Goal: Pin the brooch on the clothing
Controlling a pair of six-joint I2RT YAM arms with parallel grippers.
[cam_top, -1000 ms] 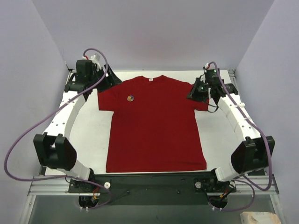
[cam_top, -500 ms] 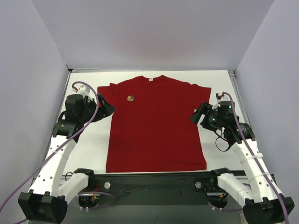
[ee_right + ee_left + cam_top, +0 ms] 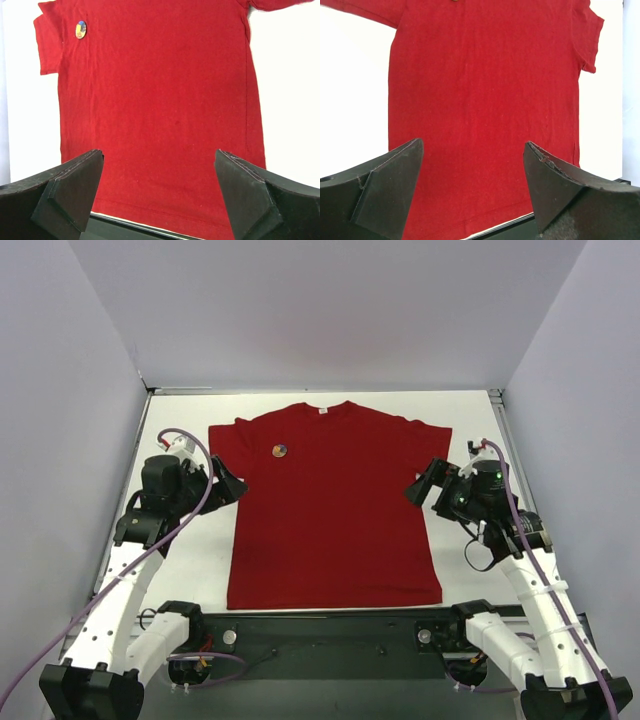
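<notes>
The dark red T-shirt (image 3: 330,505) lies flat in the middle of the white table, collar toward the back. The small round brooch (image 3: 281,450), orange, yellow and dark blue, sits on its chest at upper left; the right wrist view shows the brooch (image 3: 80,29) near the sleeve. My left gripper (image 3: 232,485) hovers open beside the shirt's left edge, nothing between its fingers (image 3: 395,185). My right gripper (image 3: 420,485) hangs open at the shirt's right edge, also empty. Both wrist views look across the shirt (image 3: 485,95) (image 3: 155,100).
The white table top (image 3: 190,550) shows on both sides of the shirt. A dark rail (image 3: 330,625) runs along the near edge where the arm bases stand. Lavender walls (image 3: 60,440) close in the left, back and right sides.
Both arms have pulled back from the shirt's sleeves toward the near side. The right gripper has opened wide and the left has opened a little more. Shirt and brooch lie unmoved.
</notes>
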